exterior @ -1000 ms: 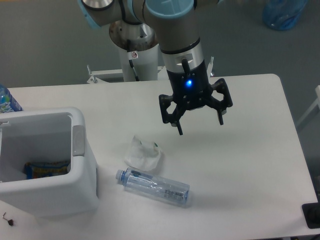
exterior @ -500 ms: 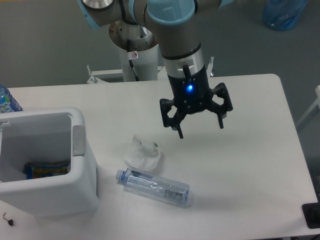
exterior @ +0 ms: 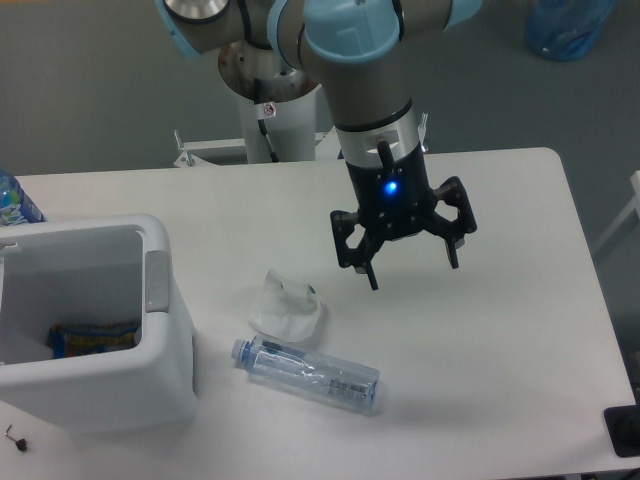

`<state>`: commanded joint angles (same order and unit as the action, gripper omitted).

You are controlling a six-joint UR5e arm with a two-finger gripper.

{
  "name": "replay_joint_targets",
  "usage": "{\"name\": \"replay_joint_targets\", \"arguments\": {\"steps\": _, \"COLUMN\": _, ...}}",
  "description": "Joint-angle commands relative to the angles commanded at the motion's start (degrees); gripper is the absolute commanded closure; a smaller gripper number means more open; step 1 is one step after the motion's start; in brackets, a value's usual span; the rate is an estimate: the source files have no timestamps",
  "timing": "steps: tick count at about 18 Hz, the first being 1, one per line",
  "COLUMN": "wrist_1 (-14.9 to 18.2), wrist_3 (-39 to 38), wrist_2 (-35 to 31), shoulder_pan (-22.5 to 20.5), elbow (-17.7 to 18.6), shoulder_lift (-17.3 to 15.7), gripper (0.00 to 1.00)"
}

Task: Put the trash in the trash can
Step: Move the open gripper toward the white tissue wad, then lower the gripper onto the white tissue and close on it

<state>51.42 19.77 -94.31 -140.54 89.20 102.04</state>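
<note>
White table [exterior: 520, 330] carries a crumpled tissue [exterior: 286, 306] near its middle, and a clear bottle [exterior: 308, 373] lying toward the front edge, its label too small to read. The bin [exterior: 165, 330] stands at the left edge. The gripper [exterior: 412, 276] hangs above, fingers spread wide, holding nothing.

The trash can [exterior: 165, 330] stands at the table's [exterior: 500, 330] left edge, with something colourful, perhaps a wrapper [exterior: 92, 338], inside. Just right of the can lies the crumpled tissue [exterior: 286, 306], and the crushed clear bottle [exterior: 308, 372] lies just below it. The gripper [exterior: 411, 266] hangs farther right, above the table, fingers spread wide.
</note>
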Motion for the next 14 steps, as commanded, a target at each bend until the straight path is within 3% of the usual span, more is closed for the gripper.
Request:
{"name": "replay_joint_targets", "arguments": {"steps": 5, "wrist_1": 0.00, "wrist_3": 0.79, "wrist_2": 0.00, "shoulder_pan": 0.44, "elbow": 6.85, "shoulder_lift": -0.26, "gripper": 0.00}}
{"name": "replay_joint_targets", "arguments": {"steps": 8, "wrist_1": -0.09, "wrist_3": 6.32, "wrist_2": 0.00, "shoulder_pan": 1.32, "elbow": 10.45, "shoulder_lift": -0.17, "gripper": 0.00}}
{"name": "replay_joint_targets", "arguments": {"steps": 14, "wrist_1": 0.00, "wrist_3": 9.41, "wrist_2": 0.09, "shoulder_pan": 2.90, "elbow": 13.19, "shoulder_lift": 2.10, "gripper": 0.00}}
